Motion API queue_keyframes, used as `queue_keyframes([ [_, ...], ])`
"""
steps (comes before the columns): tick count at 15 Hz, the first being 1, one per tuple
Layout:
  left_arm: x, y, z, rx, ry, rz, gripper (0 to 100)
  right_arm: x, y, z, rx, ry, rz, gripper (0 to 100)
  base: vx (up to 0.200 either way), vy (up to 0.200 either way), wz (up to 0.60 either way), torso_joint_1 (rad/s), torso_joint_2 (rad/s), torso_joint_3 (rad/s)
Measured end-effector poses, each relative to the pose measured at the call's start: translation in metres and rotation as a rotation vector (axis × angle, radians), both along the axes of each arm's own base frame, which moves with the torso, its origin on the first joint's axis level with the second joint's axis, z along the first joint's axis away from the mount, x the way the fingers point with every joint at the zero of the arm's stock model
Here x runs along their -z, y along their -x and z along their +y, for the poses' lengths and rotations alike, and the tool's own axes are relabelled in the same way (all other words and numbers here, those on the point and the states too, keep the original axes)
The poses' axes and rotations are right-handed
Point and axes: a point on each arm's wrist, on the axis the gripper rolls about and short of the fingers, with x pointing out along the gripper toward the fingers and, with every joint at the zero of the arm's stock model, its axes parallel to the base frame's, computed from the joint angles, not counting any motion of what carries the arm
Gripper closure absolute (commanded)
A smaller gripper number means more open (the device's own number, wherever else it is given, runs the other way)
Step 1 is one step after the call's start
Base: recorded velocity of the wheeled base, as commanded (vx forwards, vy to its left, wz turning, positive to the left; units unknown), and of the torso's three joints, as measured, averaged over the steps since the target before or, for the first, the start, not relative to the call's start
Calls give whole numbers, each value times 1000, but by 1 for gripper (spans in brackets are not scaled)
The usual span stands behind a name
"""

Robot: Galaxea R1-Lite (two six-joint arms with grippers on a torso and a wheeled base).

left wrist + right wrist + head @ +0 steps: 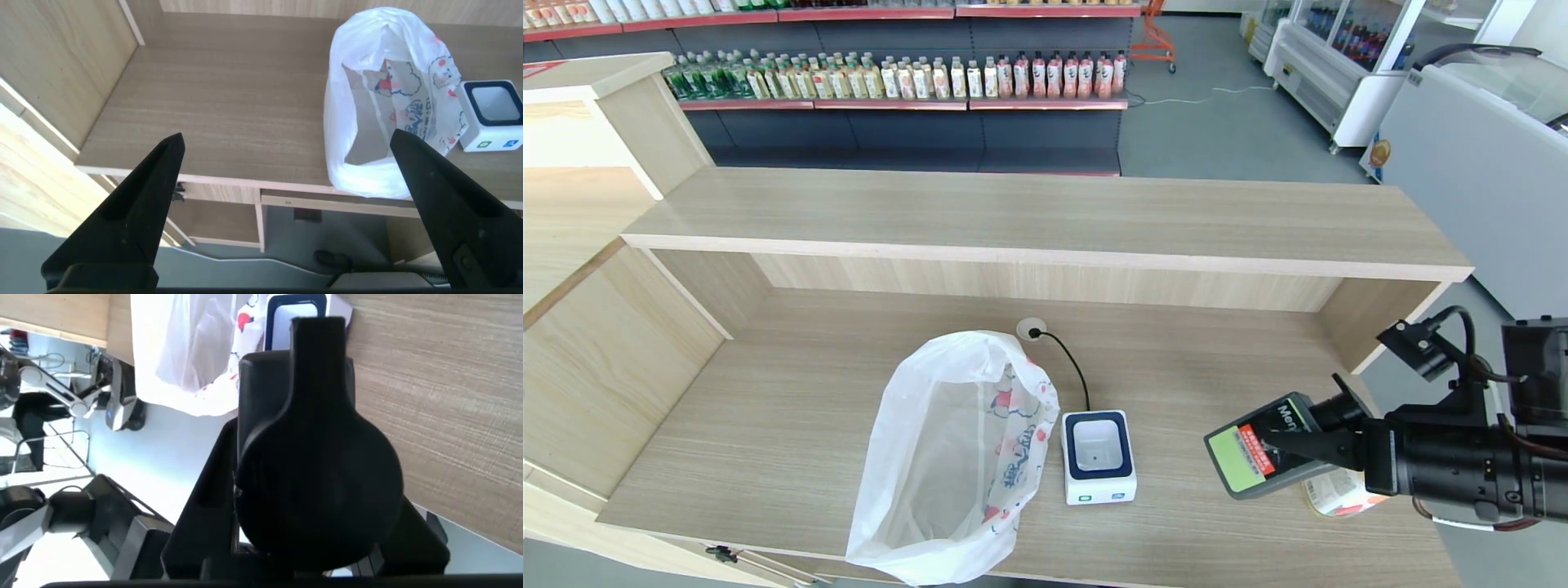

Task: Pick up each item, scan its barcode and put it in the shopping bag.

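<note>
Progress looks early: the right gripper [1319,429] has its fingers pinched on a dark rectangular pump bottle and holds it in the air over the right end of the wooden counter [768,425], well to the right of the barcode scanner [1098,457]. So it is lifted, but by the look of it not yet scanned or bagged. The bottle is round-cornered and flat-faced, with a green panel and a red strip on its upturned side. Under the arm a pale package [1339,494], mostly hidden, lies on the counter, so at least one more item likely waits. The shopping bag [956,457] slumps right beside the scanner's left side, mouth gaping. It is thin, crinkly, translucent white plastic with a red-and-blue print, and nothing can be made out inside. The scanner is a small white block with a dark-framed glossy window on top. The left gripper [282,212] hangs before the counter's near edge, fingers spread wide, empty.
</note>
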Motion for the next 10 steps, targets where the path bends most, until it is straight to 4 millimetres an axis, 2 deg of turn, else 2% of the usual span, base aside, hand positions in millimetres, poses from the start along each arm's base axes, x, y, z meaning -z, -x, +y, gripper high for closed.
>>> queue_keyframes([
  [5,0,0,0,0,1,0,0,9,-13,9,-19,8,0,100,0,200,0,1,1,3],
  [10,0,0,0,1,1,0,0,21,-34,23,86,79,-62,100,0,0,0,0,0,0],
])
